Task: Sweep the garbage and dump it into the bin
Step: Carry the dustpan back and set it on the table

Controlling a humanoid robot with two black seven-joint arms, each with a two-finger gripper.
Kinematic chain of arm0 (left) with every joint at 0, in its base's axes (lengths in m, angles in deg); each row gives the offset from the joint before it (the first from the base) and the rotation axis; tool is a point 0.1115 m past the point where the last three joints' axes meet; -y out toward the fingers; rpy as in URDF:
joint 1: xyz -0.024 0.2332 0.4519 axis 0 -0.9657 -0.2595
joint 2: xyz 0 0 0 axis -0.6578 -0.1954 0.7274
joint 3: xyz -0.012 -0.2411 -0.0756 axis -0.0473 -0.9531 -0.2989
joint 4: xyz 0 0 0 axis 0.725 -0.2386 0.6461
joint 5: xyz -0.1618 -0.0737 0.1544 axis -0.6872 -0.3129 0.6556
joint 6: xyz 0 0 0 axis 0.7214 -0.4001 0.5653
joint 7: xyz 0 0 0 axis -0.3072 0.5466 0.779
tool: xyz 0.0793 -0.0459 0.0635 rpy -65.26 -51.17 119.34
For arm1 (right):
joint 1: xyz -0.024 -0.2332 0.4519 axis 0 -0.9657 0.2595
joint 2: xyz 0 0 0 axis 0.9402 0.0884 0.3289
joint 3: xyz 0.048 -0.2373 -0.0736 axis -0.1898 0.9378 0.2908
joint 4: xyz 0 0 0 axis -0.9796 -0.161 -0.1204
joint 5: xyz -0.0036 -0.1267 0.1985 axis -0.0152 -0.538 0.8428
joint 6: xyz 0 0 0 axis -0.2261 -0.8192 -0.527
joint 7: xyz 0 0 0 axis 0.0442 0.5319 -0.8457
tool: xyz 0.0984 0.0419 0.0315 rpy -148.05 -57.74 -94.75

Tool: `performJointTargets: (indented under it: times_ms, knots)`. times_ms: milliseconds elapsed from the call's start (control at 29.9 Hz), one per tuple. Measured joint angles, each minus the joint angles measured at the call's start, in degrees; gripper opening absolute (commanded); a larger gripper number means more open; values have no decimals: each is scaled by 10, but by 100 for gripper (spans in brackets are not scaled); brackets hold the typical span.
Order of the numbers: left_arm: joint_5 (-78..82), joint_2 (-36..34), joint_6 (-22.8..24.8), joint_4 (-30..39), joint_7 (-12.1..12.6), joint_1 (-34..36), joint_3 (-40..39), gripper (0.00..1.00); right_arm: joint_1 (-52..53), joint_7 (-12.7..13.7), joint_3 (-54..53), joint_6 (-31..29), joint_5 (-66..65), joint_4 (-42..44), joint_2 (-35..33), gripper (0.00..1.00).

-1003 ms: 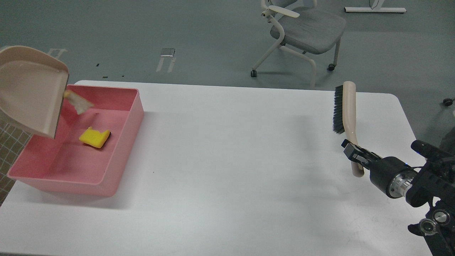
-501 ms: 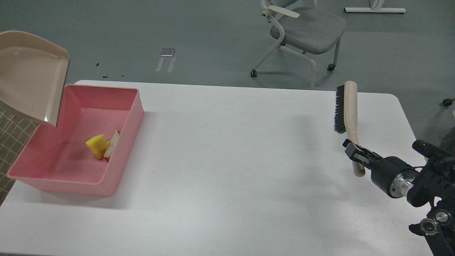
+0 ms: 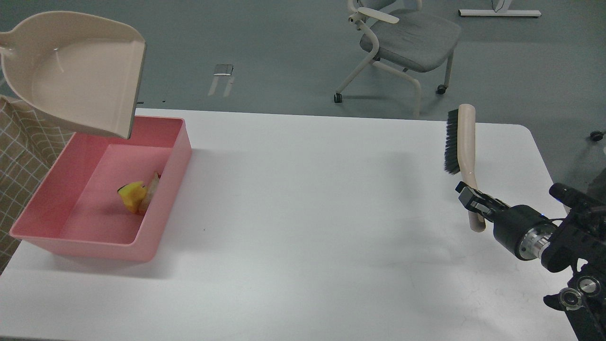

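The pink bin [image 3: 168, 208] stands at the table's left. Inside it, against the right wall, lie the yellow block [image 3: 130, 196] and the bread slice [image 3: 150, 187], touching each other. A beige dustpan [image 3: 80, 76] hangs empty above the bin's far left corner, its mouth facing right and down. Its handle runs off the left edge, and my left gripper is out of view. My right gripper [image 3: 471, 199] is shut on the handle of a beige brush [image 3: 461, 142] with black bristles, held upright above the table's right side.
The white table [image 3: 307, 213] stretches between the bin and the brush. A grey office chair [image 3: 402, 42] stands on the floor beyond the far edge. A checked cloth [image 3: 23, 142] shows at the left edge.
The bread slice dropped from the dustpan into the bin beside the yellow block. The dustpan has risen, swung right and levelled out. The brush has lifted slightly.
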Motion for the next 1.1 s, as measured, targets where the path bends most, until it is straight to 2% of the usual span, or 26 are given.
performJointTargets:
  times_ms: [368,602,735,903,1103]
  knots:
    - [6,75,-10,140,0,32,7,15,3,0,0,0,0,-3,2,0]
    - [33,158,-62,207,2,33,8,15,7,0,0,0,0,-4,6,0]
    - [66,200,-85,222,26,29,14,15,7,0,2,0,0,-4,4,0]
    - [146,259,-132,221,72,30,60,16,4,0,5,0,1,-7,3,0]
    - [190,324,-186,174,85,64,160,16,-2,0,8,0,3,-10,4,0]
